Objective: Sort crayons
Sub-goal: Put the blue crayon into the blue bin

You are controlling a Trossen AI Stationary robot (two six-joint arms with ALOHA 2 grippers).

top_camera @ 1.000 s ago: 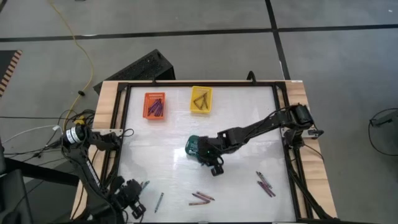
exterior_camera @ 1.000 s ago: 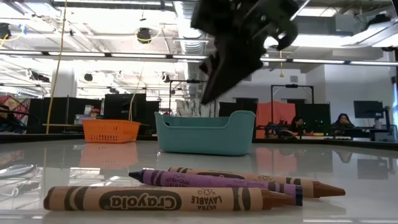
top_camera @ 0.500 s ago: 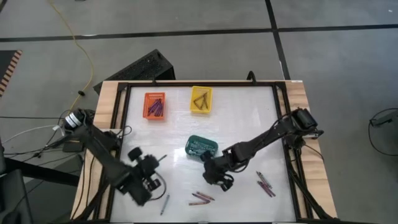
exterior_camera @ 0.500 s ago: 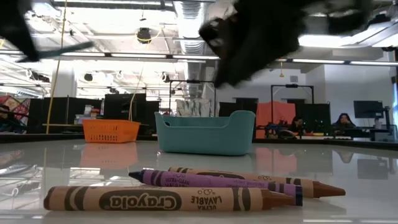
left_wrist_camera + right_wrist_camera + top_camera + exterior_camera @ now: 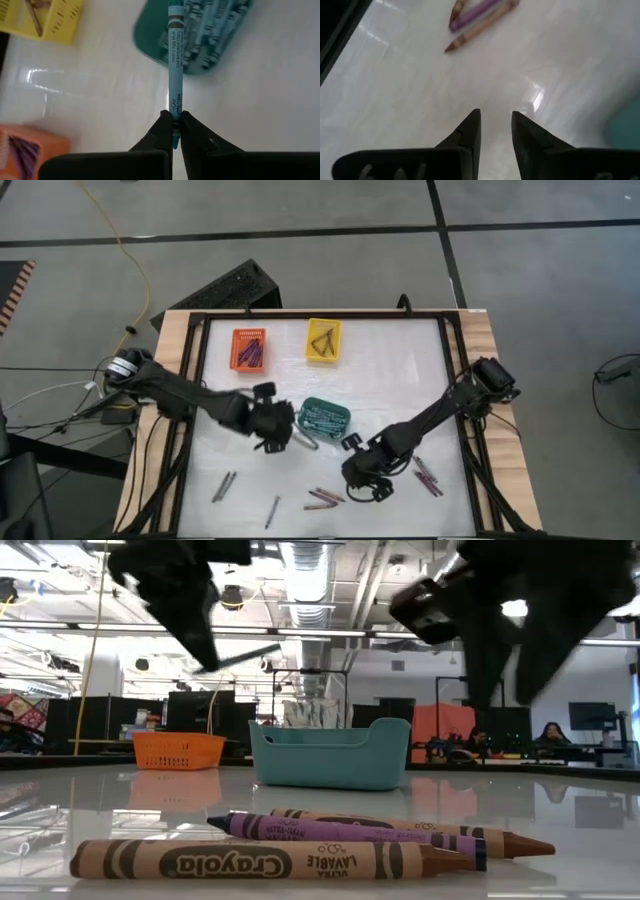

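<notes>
Beside the teal basket [image 5: 325, 418] at mid-counter, the left tool [image 5: 272, 430] gripped a teal crayon [image 5: 175, 75] by its lower end, jaws closed tight on it, the stick projecting forward over the basket's edge. Holding it by one end left most of the crayon free, which looked suited to dropping it among the other teal crayons [image 5: 215, 30] already lying in that basket. The orange basket [image 5: 249, 349] at the counter's far side held purple crayons, and the yellow basket [image 5: 323, 340] next to it held brownish ones, so each colour seemed to have its own container.

Nearer the front edge, the right tool [image 5: 366, 478] hung over bare white counter [image 5: 400, 370] with its jaws partly open and nothing between them. From its wrist camera, a small cluster of loose crayons [image 5: 480, 12], purple and brown, lay ahead of the fingers [image 5: 470, 131] but apart from them; it appeared to be lined up for a pick from that cluster. More unsorted crayons lay scattered along the front: a pair [image 5: 223, 486] toward the left, a single one [image 5: 272, 511], and a few [image 5: 427, 476] toward the right.
</notes>
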